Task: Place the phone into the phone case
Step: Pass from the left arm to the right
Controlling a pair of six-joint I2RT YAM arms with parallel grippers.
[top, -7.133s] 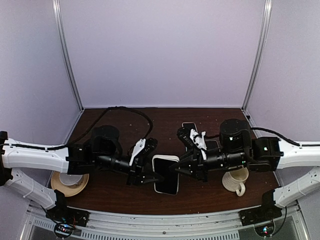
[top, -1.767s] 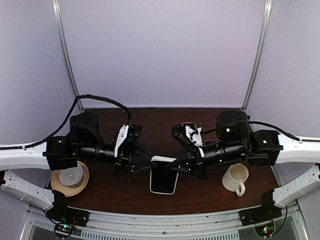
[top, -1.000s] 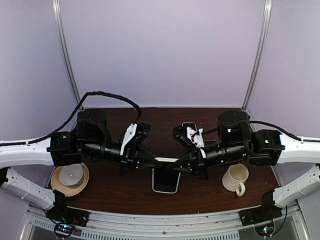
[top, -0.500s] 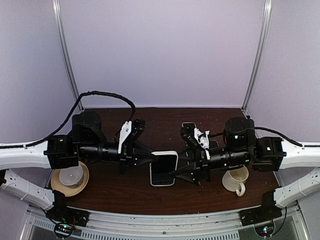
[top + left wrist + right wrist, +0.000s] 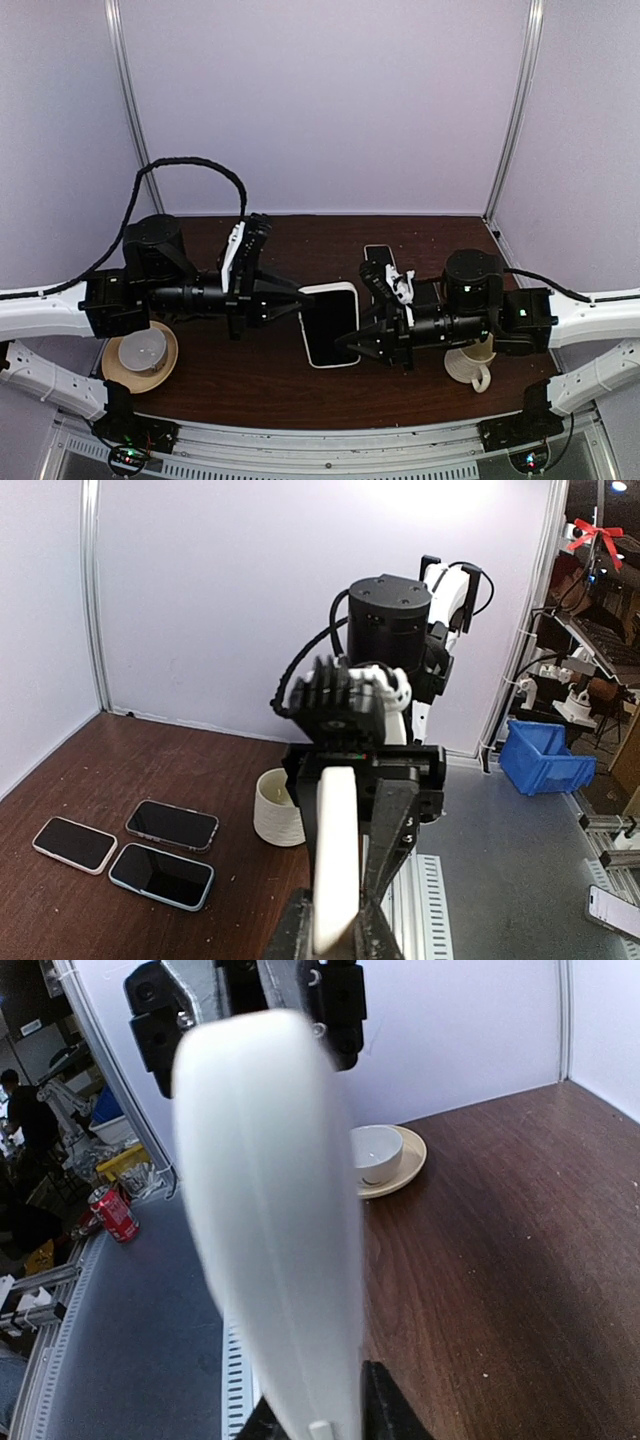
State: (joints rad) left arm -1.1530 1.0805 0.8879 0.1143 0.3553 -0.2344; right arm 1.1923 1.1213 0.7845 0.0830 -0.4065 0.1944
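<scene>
A white phone case [image 5: 330,325] with the dark phone [image 5: 331,322] face showing inside it hangs above the table between both arms, screen up. My left gripper [image 5: 300,297] is shut on its left edge. In the left wrist view the case [image 5: 335,850] runs edge-on away from that gripper [image 5: 330,920]. At the lower right edge, my right gripper [image 5: 350,345] is closing its jaws on the case. The right wrist view shows that white edge [image 5: 270,1210] rising from between the right gripper [image 5: 315,1415], its fingers dark on both sides.
A ribbed cream mug [image 5: 472,358] stands under the right arm. A cup on a saucer [image 5: 142,352] sits at the near left. Spare phones [image 5: 378,255] lie on the brown table behind the right gripper; the left wrist view shows three [image 5: 160,875].
The cased phone has been lifted and turned flatter, screen toward the top camera. The left arm drew back left; the right gripper opened, and is now closing on the case's lower right edge.
</scene>
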